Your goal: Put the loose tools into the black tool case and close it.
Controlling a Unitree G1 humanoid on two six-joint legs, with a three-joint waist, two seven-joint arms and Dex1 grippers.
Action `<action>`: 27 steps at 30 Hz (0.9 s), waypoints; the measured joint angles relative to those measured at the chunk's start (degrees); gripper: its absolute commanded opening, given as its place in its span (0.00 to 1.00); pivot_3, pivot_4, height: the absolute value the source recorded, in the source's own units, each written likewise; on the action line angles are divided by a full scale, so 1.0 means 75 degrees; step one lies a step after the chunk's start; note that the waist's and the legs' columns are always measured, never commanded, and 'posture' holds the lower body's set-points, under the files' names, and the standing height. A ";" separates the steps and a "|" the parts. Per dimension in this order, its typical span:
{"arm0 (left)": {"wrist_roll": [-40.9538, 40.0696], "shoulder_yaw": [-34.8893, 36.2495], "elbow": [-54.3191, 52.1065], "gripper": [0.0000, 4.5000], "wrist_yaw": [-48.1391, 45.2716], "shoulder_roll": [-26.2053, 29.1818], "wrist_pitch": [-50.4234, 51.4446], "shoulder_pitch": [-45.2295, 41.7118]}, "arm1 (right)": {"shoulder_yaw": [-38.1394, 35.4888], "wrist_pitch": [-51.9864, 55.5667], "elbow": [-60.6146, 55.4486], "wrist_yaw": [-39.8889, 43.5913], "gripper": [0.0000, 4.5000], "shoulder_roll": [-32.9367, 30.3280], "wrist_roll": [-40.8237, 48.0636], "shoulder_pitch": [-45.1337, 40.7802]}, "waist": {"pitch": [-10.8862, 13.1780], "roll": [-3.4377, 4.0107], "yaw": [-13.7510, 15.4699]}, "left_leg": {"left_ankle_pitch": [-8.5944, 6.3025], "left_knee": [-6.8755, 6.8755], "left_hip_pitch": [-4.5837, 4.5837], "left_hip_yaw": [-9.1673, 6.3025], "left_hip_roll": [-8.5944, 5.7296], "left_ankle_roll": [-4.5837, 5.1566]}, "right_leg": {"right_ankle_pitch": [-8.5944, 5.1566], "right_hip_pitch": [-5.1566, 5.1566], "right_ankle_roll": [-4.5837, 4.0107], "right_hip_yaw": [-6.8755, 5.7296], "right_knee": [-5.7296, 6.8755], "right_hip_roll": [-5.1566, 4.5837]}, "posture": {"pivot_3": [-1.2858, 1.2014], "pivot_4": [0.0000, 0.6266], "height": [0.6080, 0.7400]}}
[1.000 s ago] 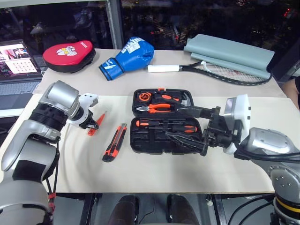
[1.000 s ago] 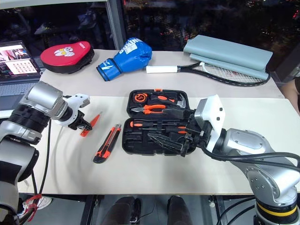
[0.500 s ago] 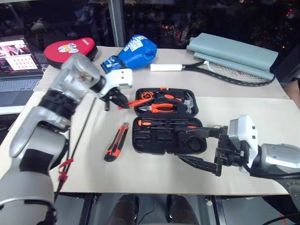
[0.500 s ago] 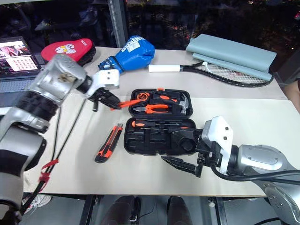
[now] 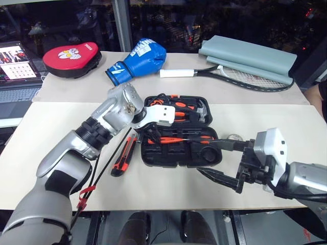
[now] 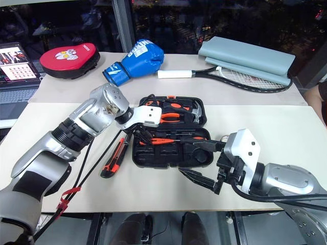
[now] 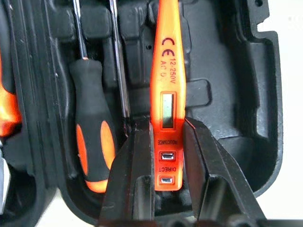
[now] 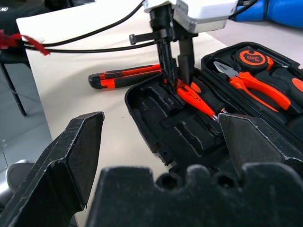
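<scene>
left gripper (image 7: 163, 156) pinching tester screwdriver (image 7: 165, 80) over open tool case (image 5: 176, 155) | right gripper (image 5: 225, 163) hanging spread wide beside case

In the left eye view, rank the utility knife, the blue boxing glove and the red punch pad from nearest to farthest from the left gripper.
1. utility knife: on the table beside the left gripper, to its left.
2. blue boxing glove: on the far table, behind the open case.
3. red punch pad: far-left corner, beside the laptop.
</scene>
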 measured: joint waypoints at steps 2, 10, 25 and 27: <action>0.0094 -0.0005 -0.0090 0.09 0.0133 -0.0001 0.0122 0.0126 | -0.0010 -0.0001 -0.0004 -0.0129 1.00 0.0020 0.0056 0.0000 | 0.0000 0.0000 0.0009 | 0.0000 0.0001 0.0005 0.0000 -0.0001 0.0000 | 0.0000 0.0002 0.0000 0.0000 0.0003 0.0000 | 0.52 0.24 0.97; 0.0376 -0.0097 -0.0056 0.09 0.0348 -0.0049 0.0289 0.0158 | -0.0022 -0.0045 -0.0037 -0.0383 1.00 0.0022 0.0148 0.0034 | 0.0000 0.0000 0.0040 | 0.0000 0.0002 0.0013 0.0001 -0.0001 -0.0001 | 0.0000 0.0009 0.0000 0.0001 0.0004 -0.0001 | 0.52 0.24 0.97; 0.0572 -0.0188 -0.0213 0.09 0.0263 -0.0039 0.0281 0.0197 | 0.0049 -0.0098 -0.0063 -0.0595 1.00 0.0024 0.0216 0.0013 | -0.0001 0.0001 0.0032 | 0.0000 0.0002 0.0029 0.0005 0.0001 -0.0001 | 0.0000 0.0019 -0.0001 0.0005 0.0007 0.0002 | 0.52 0.24 0.97; 0.0594 -0.0193 -0.0203 0.09 0.0261 -0.0047 0.0267 0.0196 | 0.0055 -0.0104 -0.0063 -0.0629 1.00 0.0024 0.0212 0.0010 | -0.0001 0.0001 0.0032 | 0.0000 0.0002 0.0029 0.0005 0.0001 -0.0001 | 0.0000 0.0021 -0.0001 0.0006 0.0007 0.0002 | 0.52 0.24 0.97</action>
